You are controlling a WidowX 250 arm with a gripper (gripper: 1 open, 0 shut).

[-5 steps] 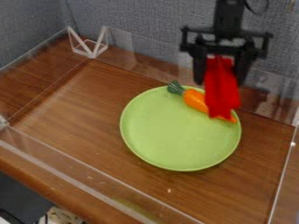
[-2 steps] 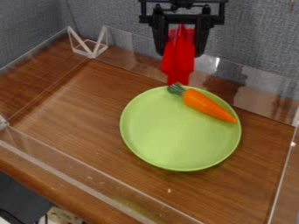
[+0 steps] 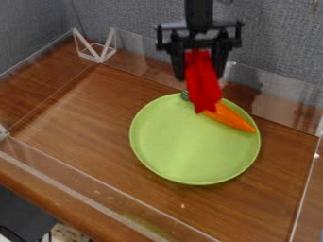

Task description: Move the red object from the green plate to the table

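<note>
My gripper (image 3: 199, 59) hangs over the far edge of the green plate (image 3: 190, 144), shut on the upper end of the red object (image 3: 203, 83). The red object dangles tilted, clear of the plate, its lower end in front of the orange carrot (image 3: 236, 118) that lies on the plate's far right side. The plate rests on the brown wood-grain table (image 3: 76, 99).
Clear acrylic walls (image 3: 38, 59) edge the table on all sides. A small white wire stand (image 3: 94, 43) sits at the back left corner. Bare wood lies left of the plate and along the front.
The gripper carried the red object left from over the plate's right side, then drifted slightly right and lower, now hanging over the carrot's left end. The carrot and plate stayed put.
</note>
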